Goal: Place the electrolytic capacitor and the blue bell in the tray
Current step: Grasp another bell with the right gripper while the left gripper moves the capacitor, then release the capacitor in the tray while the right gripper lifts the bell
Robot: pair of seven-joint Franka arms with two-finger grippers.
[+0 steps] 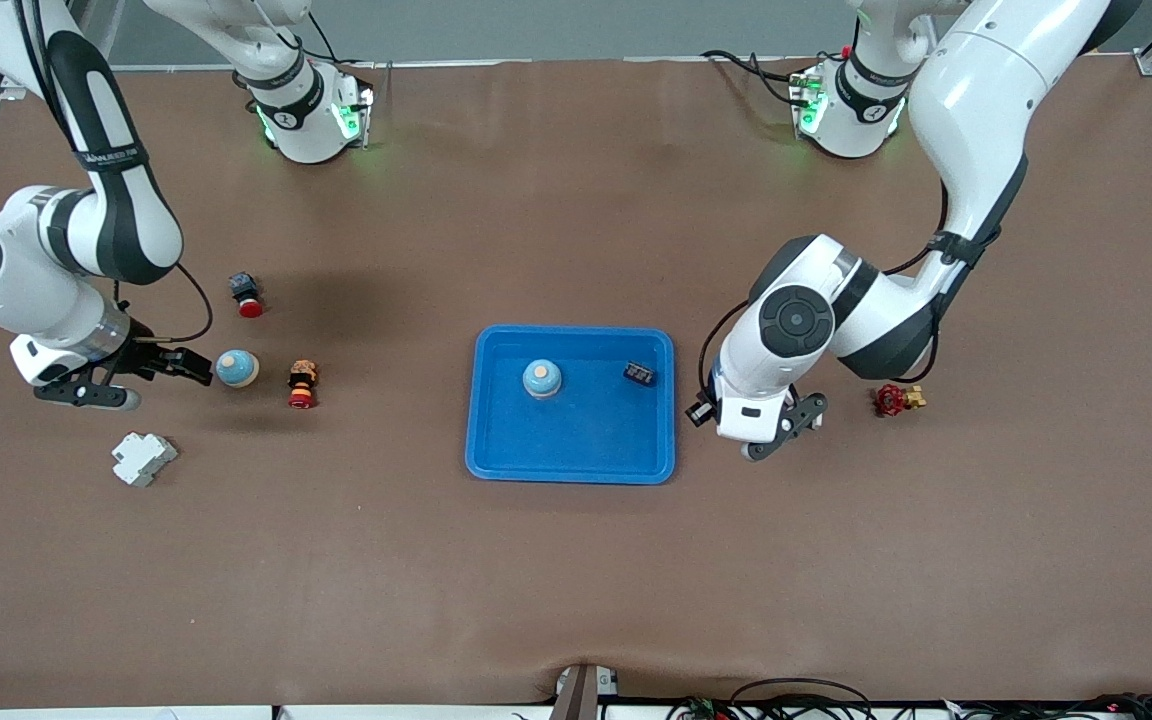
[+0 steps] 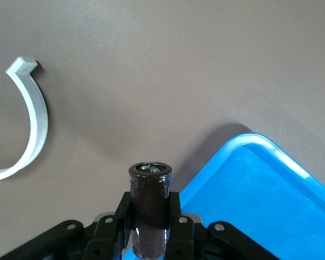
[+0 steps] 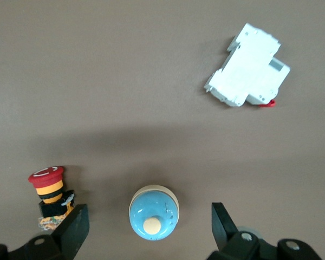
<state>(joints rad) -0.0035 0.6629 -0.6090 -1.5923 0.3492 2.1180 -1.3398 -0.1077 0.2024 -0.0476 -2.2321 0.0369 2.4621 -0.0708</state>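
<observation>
The left hand (image 2: 149, 227) grips a dark brown electrolytic capacitor (image 2: 150, 208) with a silvery top, just off the bright blue tray (image 1: 496, 455). One blue bell (image 1: 542, 378) sits in the tray; another bell (image 3: 154, 214) rests below the wide-open fingers of the right hand (image 3: 146, 230). The bench (image 1: 576, 580) is plain brown.

Bell (image 1: 542, 378) + small part (image 1: 639, 374) in tray (image 1: 496, 455)

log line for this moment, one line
left gripper: shut on capacitor, beside tray | right gripper: open over blue bell
</observation>
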